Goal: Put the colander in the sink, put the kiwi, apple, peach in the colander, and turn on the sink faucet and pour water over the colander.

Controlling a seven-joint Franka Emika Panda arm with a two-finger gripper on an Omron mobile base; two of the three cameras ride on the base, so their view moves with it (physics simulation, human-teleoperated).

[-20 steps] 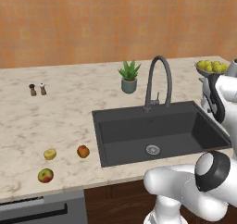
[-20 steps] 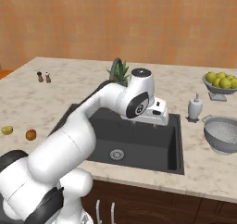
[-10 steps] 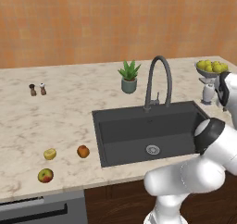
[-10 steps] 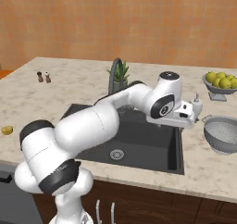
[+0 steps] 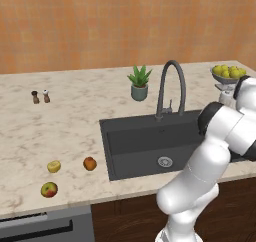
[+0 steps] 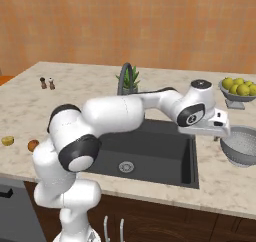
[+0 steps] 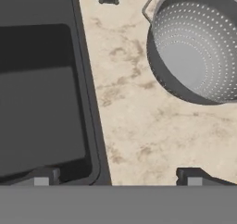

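The marbled beige tabletop [image 5: 75, 116] carries the colander [image 6: 242, 145] just beyond the hand [image 6: 220, 131]. On the hand's far side, across the sink [image 5: 145, 141], lie the kiwi [image 5: 53, 166], peach [image 5: 90, 163] and apple [image 5: 49, 189]; a potted plant [image 5: 139, 83], two shakers [image 5: 40, 96] and a fruit bowl [image 6: 238, 91] stand further back.

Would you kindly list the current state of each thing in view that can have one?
hand: open, holding nothing
colander: upright on the counter, no fruit inside
sink: nothing in the basin
sink faucet: no water running
kiwi, apple, peach: on the counter
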